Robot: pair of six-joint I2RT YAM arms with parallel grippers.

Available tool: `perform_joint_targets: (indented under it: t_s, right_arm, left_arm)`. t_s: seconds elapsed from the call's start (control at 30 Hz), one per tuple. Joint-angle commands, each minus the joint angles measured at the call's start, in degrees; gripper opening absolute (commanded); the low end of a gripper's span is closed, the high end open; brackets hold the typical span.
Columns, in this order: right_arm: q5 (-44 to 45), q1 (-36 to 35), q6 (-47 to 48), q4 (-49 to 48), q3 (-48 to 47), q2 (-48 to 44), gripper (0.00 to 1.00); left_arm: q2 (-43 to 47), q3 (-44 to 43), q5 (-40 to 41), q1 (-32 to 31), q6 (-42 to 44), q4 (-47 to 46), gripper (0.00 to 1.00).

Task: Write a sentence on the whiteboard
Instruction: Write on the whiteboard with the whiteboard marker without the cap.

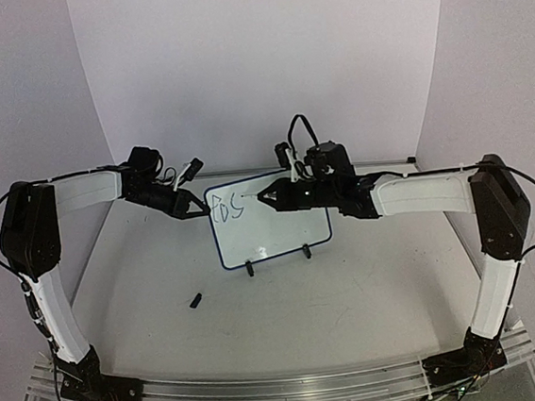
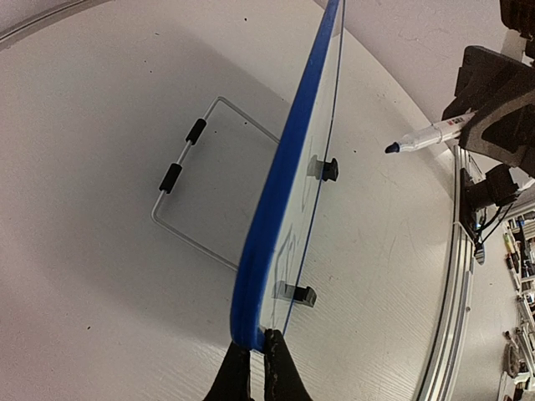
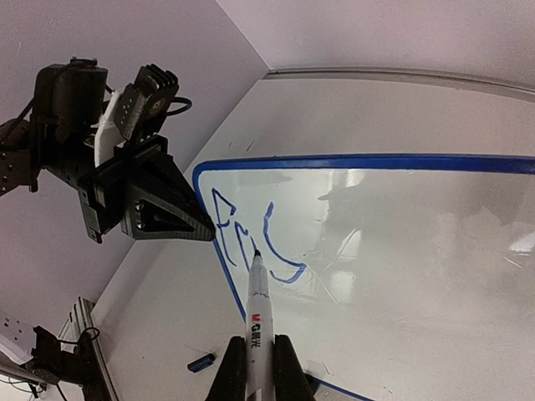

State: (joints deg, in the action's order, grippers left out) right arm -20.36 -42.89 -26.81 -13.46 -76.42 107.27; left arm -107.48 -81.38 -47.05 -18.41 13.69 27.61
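While the left tool (image 2: pixel 259 347) is clamped tight on the left edge of the whiteboard (image 1: pixel 279 223), apparently to steady it upright on the desk (image 1: pixel 259 306), the right tool (image 3: pixel 259 342) is closed around a marker (image 3: pixel 257 305), its tip held in front of the board beside the first few letters (image 3: pixel 244 231).

Whiteboard (image 1: pixel 280 230): blue-framed with rounded corners, standing mid-table and leaning back on two black clip feet (image 1: pixel 249 270). My left claw (image 1: pixel 198 208) pinches its left edge. Sentence (image 3: pixel 251 236): three blue letters, roughly "Pos", in the upper left corner.
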Motion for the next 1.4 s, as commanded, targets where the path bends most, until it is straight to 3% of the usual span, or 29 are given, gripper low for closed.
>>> perform_joint_targets:
  t_s: [0.0, 0.8, 1.37]
  right_arm:
    - [0.75, -0.24, 1.23, -0.52, -2.96, 1.51, 0.0]
    - [5.42, -0.52, 0.3, 1.28, -6.09, 5.49, 0.0]
    - [5.9, -1.81, -0.89, 1.27, 0.96, 3.33, 0.0]
  left_arm:
    - [2.91, -1.03, 3.31, -0.59, 3.04, 1.15, 0.0]
    - [3.06, -1.06, 3.86, -0.59, 3.4, 1.6, 0.0]
    - [3.26, -1.11, 3.97, -0.6, 3.47, 1.69, 0.0]
